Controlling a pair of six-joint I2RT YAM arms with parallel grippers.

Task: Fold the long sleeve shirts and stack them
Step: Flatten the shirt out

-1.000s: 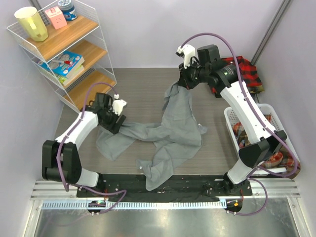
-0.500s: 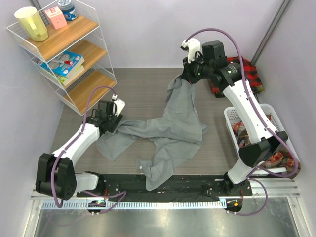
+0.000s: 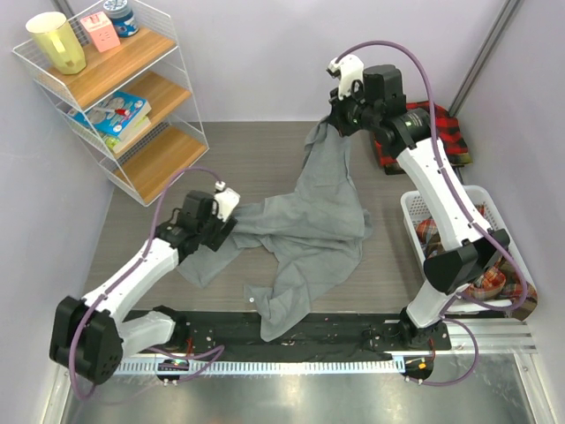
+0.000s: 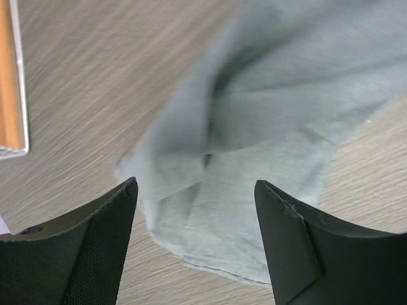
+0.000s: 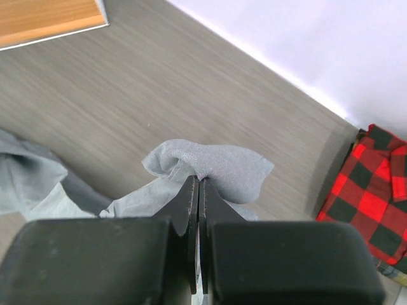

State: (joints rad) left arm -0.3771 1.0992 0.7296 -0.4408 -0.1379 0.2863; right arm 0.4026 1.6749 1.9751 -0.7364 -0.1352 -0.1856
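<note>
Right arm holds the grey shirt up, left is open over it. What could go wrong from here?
The right gripper pinches only a small bunch of the plain grey cloth shirt; it may slip under tension. The open left gripper hovers over a folded-over edge, so it may catch doubled layers. The shirt's near part drapes over the black base rail and could snag.

Plain grey cloth shirt (image 4: 273,101) blurred in the left wrist view, red-and-black checked cloth shirt (image 5: 369,190) cut off at the right wrist view's edge
</note>
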